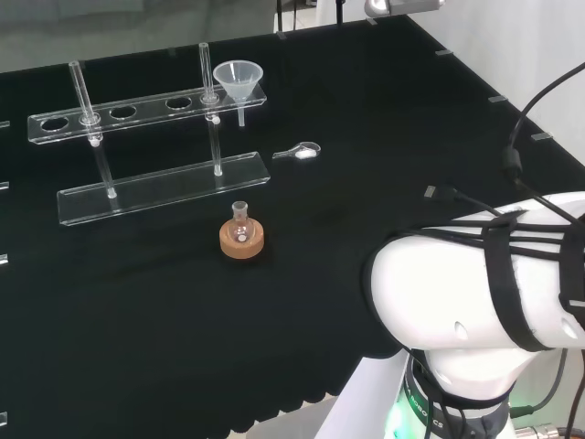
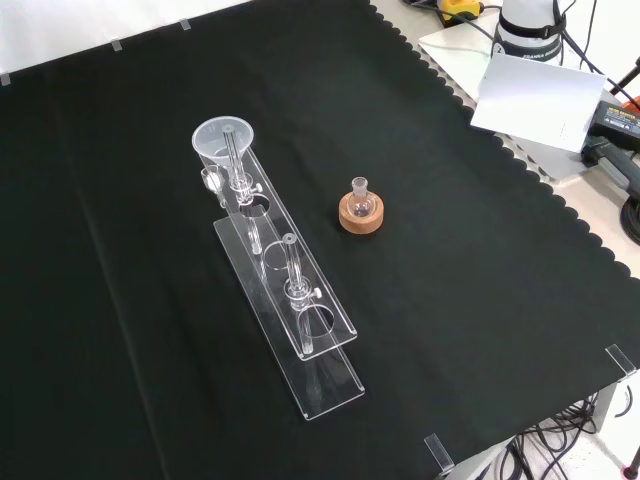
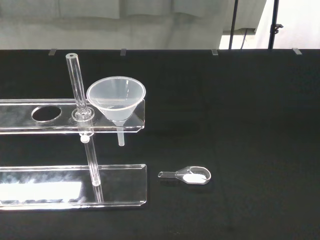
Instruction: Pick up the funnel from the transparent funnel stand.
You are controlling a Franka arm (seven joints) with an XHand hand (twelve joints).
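– Where was the funnel (image 3: 116, 100) when you looked?

– It sat in the end hole of the clear stand (image 1: 155, 105), spout hanging through. I couldn't tell how the hand was set.

– What worried you?

– In my judgement, a sideways pull might have tipped the stand or jammed the spout. An upright rod (image 3: 76, 82) stood just beside the funnel; a small scoop (image 3: 190, 175) lay near, and a little flask on a cork ring (image 1: 242, 238) well apart.
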